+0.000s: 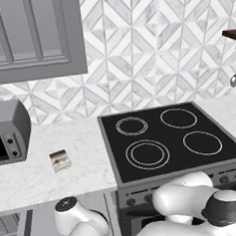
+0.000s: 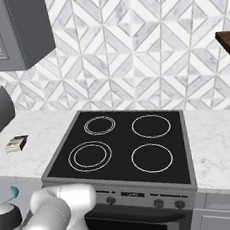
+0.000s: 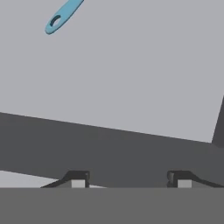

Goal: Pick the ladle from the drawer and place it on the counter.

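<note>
Ladle (image 3: pixel 62 16) lies on the grey floor of the drawer (image 3: pixel 131 78), its handle end with the hang hole nearest me and the shaft running up and away out of my hand view. My hand (image 3: pixel 131 181) hangs over the drawer's near wall, fingertips apart and clamped on nothing, the ladle well ahead.

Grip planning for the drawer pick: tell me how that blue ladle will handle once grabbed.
The ladle looks thin and moulded, so probably stiff and light. Its slim, smooth handle may pivot between the fingers. Lying flat on the drawer floor, it may slide if nudged.
</note>
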